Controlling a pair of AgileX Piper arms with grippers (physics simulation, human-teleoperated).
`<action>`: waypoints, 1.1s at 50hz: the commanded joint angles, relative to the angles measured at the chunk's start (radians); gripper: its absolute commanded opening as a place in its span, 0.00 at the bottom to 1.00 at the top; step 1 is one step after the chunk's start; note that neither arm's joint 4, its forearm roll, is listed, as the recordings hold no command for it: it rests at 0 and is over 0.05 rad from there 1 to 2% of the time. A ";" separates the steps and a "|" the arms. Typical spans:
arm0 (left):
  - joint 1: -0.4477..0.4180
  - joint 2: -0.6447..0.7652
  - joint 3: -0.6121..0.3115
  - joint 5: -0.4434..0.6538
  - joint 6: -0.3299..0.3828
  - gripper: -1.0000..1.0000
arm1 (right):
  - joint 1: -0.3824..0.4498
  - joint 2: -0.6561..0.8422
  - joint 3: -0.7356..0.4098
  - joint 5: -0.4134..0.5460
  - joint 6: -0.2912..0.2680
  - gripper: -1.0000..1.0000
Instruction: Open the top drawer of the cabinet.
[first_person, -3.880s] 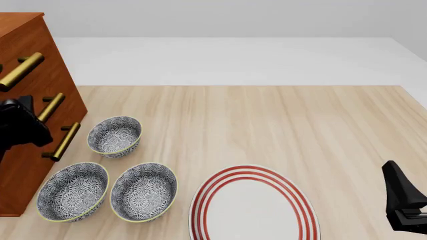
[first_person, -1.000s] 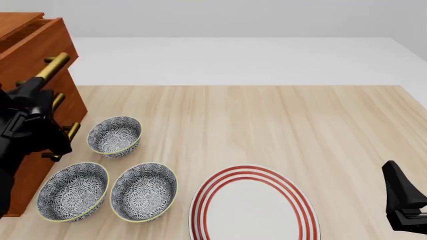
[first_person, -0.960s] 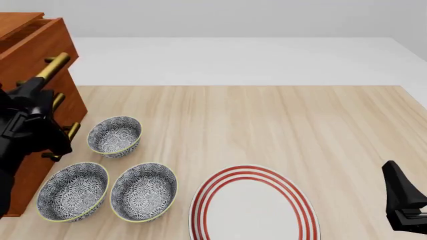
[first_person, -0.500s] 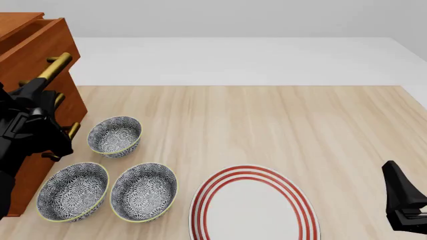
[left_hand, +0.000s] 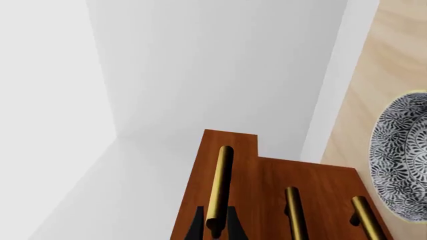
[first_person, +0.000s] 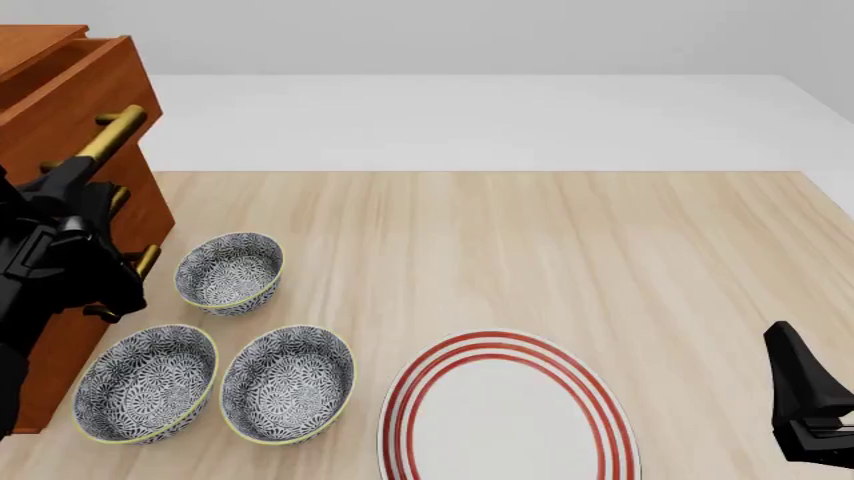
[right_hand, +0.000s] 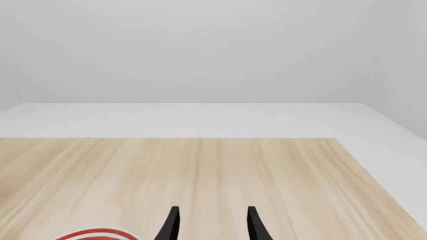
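The cabinet (first_person: 150, 210) stands at the table's left edge, reddish-brown wood. Its top drawer (first_person: 74, 95) juts out past the two lower ones. My left gripper (first_person: 78, 182) is shut on the near end of the drawer's brass bar handle (first_person: 118, 128). In the left wrist view the black fingers (left_hand: 197, 225) flank that handle (left_hand: 220, 180) on the top drawer (left_hand: 243, 200), with both lower handles beside it on the cabinet (left_hand: 320, 190). My right gripper (first_person: 805, 400) rests low at the table's right front, open and empty (right_hand: 213, 224).
Three patterned grey bowls (first_person: 230, 272) (first_person: 147, 382) (first_person: 287, 382) sit just right of the cabinet, under the left arm. A white plate with red rings (first_person: 505, 410) lies at the front centre. One bowl (left_hand: 400, 160) shows in the left wrist view.
Since the earliest frame the top drawer has slid out of the cabinet, with the left gripper on its handle. Over the last second it stayed where it was. The right arm has stayed still.
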 joint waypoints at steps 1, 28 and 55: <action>0.002 -0.032 0.011 -0.024 0.006 0.00 | 0.000 0.000 0.000 0.000 0.000 1.00; -0.044 -0.156 0.035 0.028 0.029 1.00 | 0.000 0.000 0.000 0.000 0.000 1.00; -0.106 -0.548 0.094 0.334 0.016 1.00 | 0.000 0.000 0.000 0.000 0.000 1.00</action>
